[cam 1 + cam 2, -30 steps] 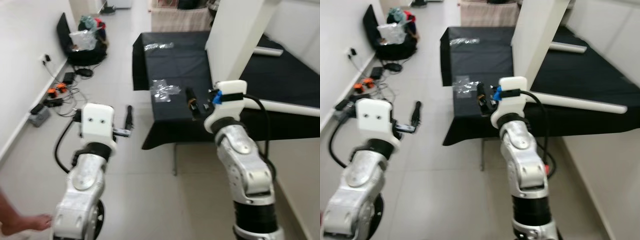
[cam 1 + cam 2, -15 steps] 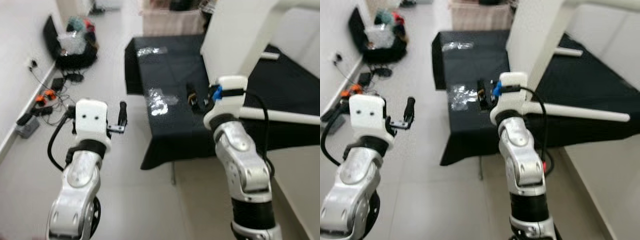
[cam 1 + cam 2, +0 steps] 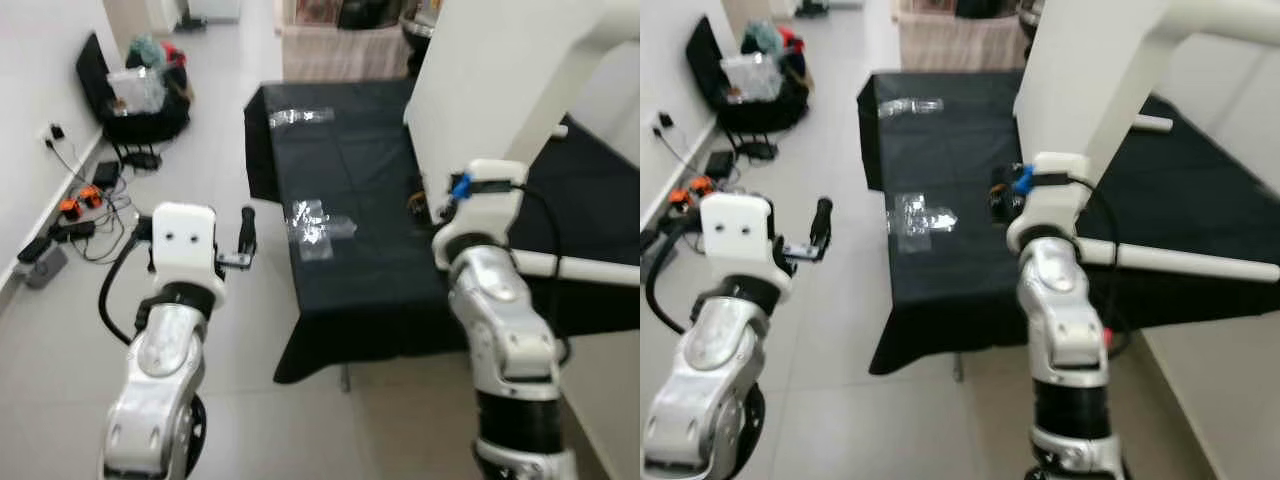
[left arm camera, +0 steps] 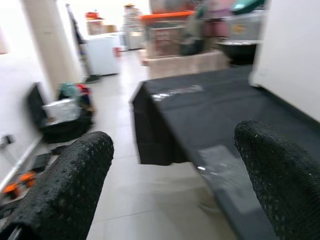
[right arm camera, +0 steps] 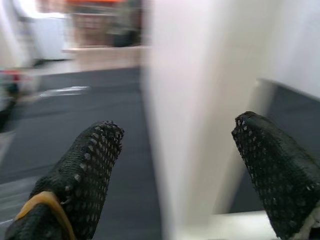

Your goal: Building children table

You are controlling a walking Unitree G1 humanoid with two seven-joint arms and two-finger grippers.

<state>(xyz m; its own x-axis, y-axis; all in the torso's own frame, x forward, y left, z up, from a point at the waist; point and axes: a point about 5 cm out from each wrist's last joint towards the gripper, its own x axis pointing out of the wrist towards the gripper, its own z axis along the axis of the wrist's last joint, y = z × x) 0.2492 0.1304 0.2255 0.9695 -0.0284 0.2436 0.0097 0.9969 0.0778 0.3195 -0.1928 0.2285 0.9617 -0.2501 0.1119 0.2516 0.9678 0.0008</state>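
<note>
Left arm: I hold it raised and bent at the elbow, wrist block forward. Left gripper: fingers spread wide, nothing between them.

Right arm: raised, forearm upright, wrist block up top. Right gripper: fingers apart, as far as I can tell through the blur; nothing gripped.
</note>
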